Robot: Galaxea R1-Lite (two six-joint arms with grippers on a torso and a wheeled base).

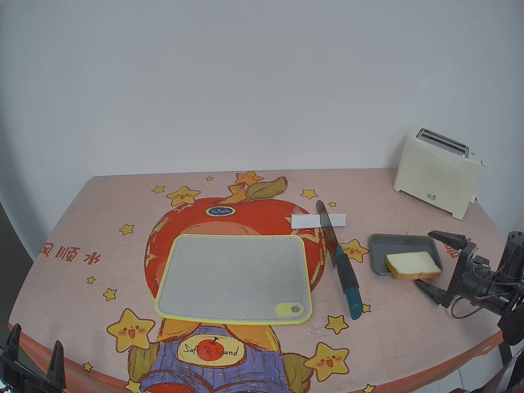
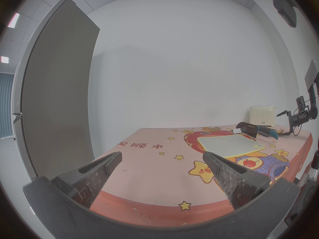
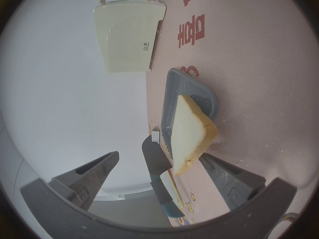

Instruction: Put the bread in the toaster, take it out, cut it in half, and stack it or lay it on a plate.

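Observation:
A slice of bread lies half in a small grey tray, leaning over its near rim. My right gripper is open, turned on its side, just right of the tray with one finger by the bread's near edge. The cream toaster stands at the back right. A knife with a teal handle rests left of the tray. My left gripper hangs open off the table's front left corner.
A grey cutting board with a yellow rim lies in the table's middle. A white card sits under the knife's blade tip. The table's right edge runs just beside the right arm.

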